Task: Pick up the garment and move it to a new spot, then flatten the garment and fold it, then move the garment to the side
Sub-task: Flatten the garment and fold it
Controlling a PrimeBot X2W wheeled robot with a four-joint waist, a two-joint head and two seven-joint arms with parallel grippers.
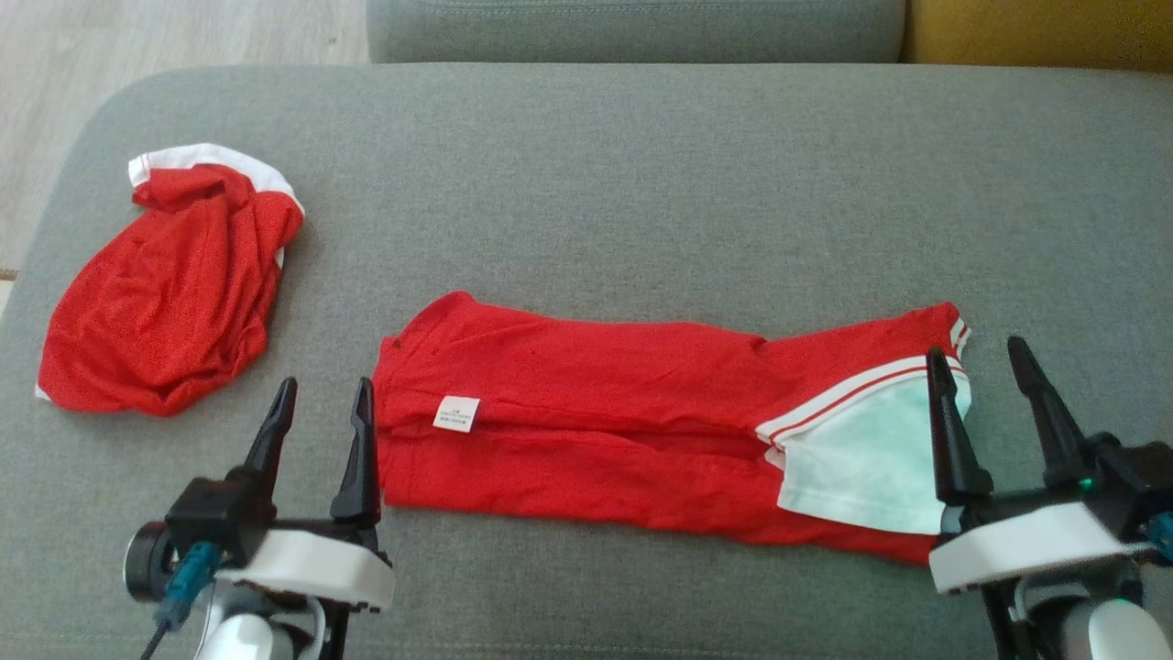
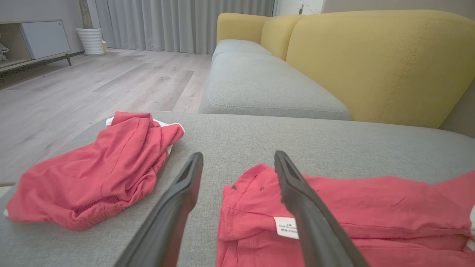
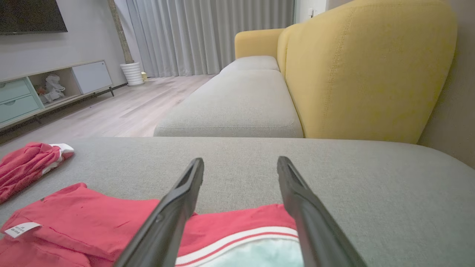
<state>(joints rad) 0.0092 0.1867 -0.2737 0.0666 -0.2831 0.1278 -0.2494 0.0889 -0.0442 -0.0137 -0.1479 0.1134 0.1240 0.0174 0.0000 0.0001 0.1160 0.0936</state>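
Observation:
A red garment point(image 1: 586, 403) lies folded into a long strip across the grey cushion point(image 1: 641, 183), with a white label point(image 1: 456, 413) near its left end and a white, red-striped sleeve point(image 1: 866, 458) at its right end. My left gripper point(image 1: 325, 396) is open just off the strip's left end; in the left wrist view its right finger point(image 2: 297, 193) overlaps the garment point(image 2: 371, 207). My right gripper point(image 1: 979, 362) is open at the strip's right end, above the sleeve point(image 3: 252, 252). Nothing is held.
A second red garment point(image 1: 169, 284) with white trim lies crumpled at the cushion's left end, also visible as the crumpled garment point(image 2: 92, 170). Beyond it is wood floor point(image 2: 92, 85). A yellow sofa back point(image 3: 363, 66) and another grey seat point(image 3: 241, 107) stand behind.

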